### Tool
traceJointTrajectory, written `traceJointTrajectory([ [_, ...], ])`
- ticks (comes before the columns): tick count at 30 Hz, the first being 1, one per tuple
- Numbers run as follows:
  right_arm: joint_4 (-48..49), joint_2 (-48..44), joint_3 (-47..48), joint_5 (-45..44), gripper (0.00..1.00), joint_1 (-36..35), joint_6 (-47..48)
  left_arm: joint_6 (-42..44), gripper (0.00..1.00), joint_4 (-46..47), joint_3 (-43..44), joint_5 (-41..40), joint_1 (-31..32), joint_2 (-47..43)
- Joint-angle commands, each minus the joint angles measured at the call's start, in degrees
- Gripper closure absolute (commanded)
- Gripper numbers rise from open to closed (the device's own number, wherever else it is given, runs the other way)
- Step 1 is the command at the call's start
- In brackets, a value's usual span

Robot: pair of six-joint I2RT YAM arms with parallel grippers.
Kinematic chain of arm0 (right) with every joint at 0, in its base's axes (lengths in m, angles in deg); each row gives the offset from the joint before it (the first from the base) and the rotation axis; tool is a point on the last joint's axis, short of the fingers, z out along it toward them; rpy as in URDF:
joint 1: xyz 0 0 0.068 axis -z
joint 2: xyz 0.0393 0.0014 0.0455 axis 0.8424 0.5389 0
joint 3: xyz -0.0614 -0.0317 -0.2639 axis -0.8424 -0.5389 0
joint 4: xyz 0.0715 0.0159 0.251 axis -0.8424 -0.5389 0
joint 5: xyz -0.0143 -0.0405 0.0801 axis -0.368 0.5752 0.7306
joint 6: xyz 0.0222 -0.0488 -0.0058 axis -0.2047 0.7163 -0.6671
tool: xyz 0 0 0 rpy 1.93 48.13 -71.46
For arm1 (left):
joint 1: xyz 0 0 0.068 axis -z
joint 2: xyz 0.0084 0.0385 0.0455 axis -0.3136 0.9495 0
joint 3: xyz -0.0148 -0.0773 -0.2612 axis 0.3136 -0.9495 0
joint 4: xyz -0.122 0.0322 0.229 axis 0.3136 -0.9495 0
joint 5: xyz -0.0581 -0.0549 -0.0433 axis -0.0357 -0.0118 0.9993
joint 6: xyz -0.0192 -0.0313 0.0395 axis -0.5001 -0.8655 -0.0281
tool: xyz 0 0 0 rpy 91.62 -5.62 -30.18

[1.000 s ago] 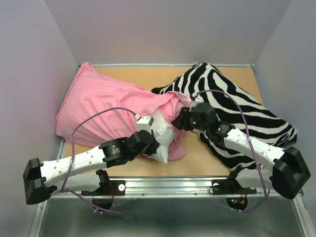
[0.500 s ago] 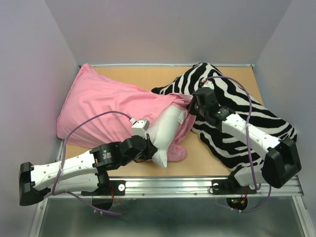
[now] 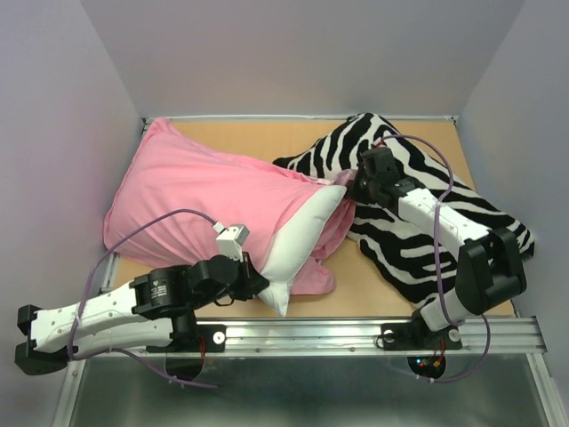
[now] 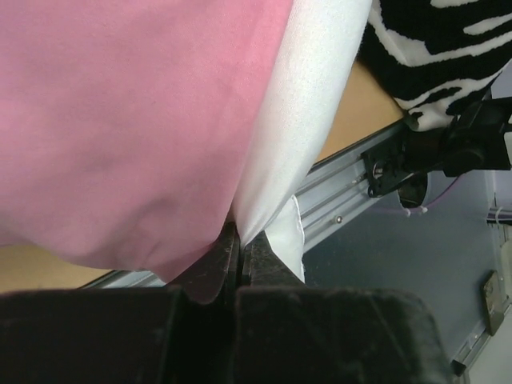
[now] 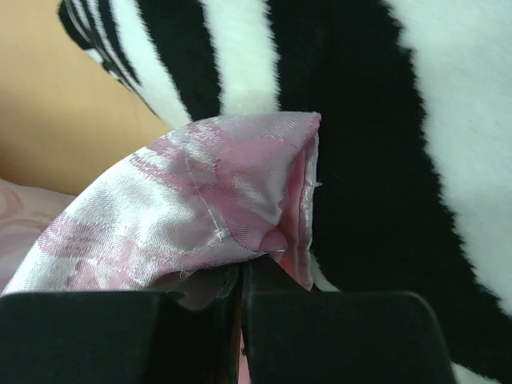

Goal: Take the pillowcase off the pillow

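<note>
The pink satin pillowcase [image 3: 204, 200] lies across the left of the table, still round most of the white pillow [image 3: 298, 240], whose near corner sticks out of the open end. My left gripper [image 3: 258, 283] is shut on that white corner [image 4: 272, 184], with pink fabric [image 4: 120, 120] beside it. My right gripper [image 3: 353, 187] is shut on the pillowcase's hem [image 5: 232, 192], held over the zebra pillow [image 5: 360, 120].
The zebra-striped pillow [image 3: 427, 205] fills the right half of the wooden table [image 3: 267, 138]. The metal rail [image 3: 338, 334] runs along the near edge. Grey walls [image 3: 62, 133] close in the left, back and right.
My left gripper has pulled the white pillow corner toward the near left edge. My right gripper has drawn the pink hem back and right over the zebra pillow. More white pillow shows.
</note>
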Motion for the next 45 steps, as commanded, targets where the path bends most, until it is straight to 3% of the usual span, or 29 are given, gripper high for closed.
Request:
traceJointTrajectory([
  [1,7.67,1.74,8.24,-2.28,1.0,3.26,1.73,-1.22,1.0,-8.17,2.04,7.35,1.15,-3.07],
  [4,13.09,3.67,8.6,8.42,0.99,3.26,0.78,1.93,1.0,-4.93,4.14,8.75,1.15,-3.43],
  [8,27.42,10.15,6.22,27.66,0.99,1.59,-3.79,9.31,1.0,0.87,15.29,7.36,1.15,-0.8],
  [9,29.02,11.66,6.66,28.4,0.99,0.45,-4.24,10.64,1.0,1.67,17.84,6.74,1.15,0.34],
  [15,30.44,19.4,11.41,27.62,0.89,-7.64,-4.67,21.63,1.0,14.41,29.37,4.98,1.15,8.69],
  [18,30.35,17.92,7.38,24.03,0.76,-7.47,-5.47,24.26,1.0,18.8,31.75,2.52,1.06,11.85],
  [22,25.71,9.24,3.77,18.84,0.5,-6.86,-5.99,22.61,1.0,20.14,31.14,-10.97,1.06,12.13],
  [25,23.51,3.52,1.05,16.73,0.38,-6.5,-7.31,21.73,1.0,22.24,29.12,-15.74,1.06,10.81],
  [29,17.79,-5.54,-1.59,11.45,0.28,-4.84,-9.6,21.64,1.0,25.41,25.43,-17.78,1.06,9.67],
  [37,10.15,-23.65,-6.79,10.3,0.14,-2.19,-12.24,20.58,1.0,31.55,20.15,-17.52,0.88,12.03],
  [45,8.37,-26.12,-9.94,23.82,0.01,-2.19,-14.08,21.99,1.0,42.63,18.57,-15.59,0.8,19.85],
])
